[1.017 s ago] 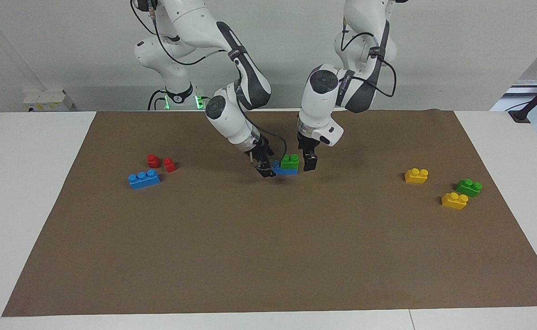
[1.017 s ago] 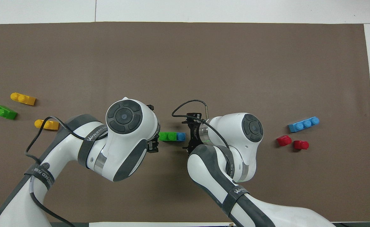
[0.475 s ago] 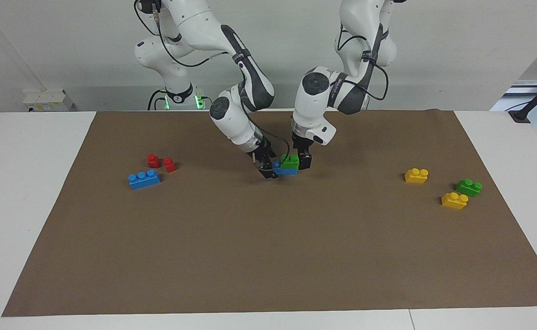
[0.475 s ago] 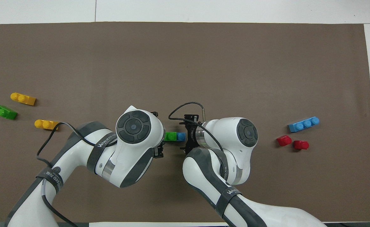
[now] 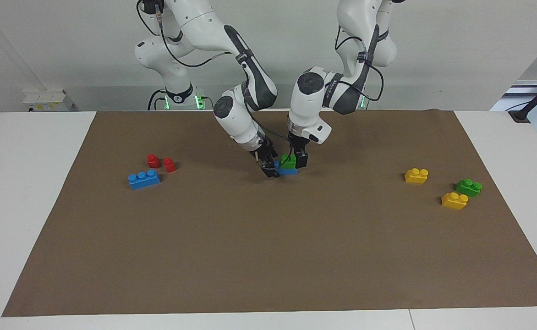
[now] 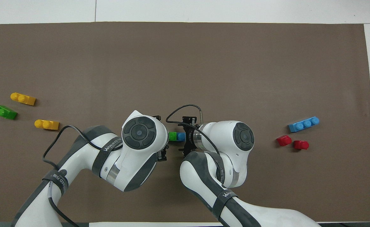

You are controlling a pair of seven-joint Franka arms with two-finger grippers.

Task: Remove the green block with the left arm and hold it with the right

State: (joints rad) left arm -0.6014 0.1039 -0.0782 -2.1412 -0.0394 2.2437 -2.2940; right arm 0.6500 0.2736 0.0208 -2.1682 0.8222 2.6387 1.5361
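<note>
The green block point(image 5: 288, 161) sits on one end of a blue brick point(image 5: 287, 172) near the middle of the brown mat point(image 5: 268, 256). It also shows in the overhead view point(image 6: 172, 136), with the blue brick point(image 6: 181, 136) beside it. My right gripper point(image 5: 269, 170) is open at the free end of the blue brick, just above the mat. My left gripper point(image 5: 297, 160) is open and close to the green block, a little higher than it.
Two red pieces point(image 5: 153, 160) point(image 5: 169, 164) and a blue three-stud brick point(image 5: 144, 178) lie toward the right arm's end. Two yellow bricks point(image 5: 416, 175) point(image 5: 454, 200) and another green brick point(image 5: 468, 187) lie toward the left arm's end.
My left gripper has moved in from beside the stacked bricks until it is close to the green block. The right gripper is still open at the blue brick and has shifted only slightly.
</note>
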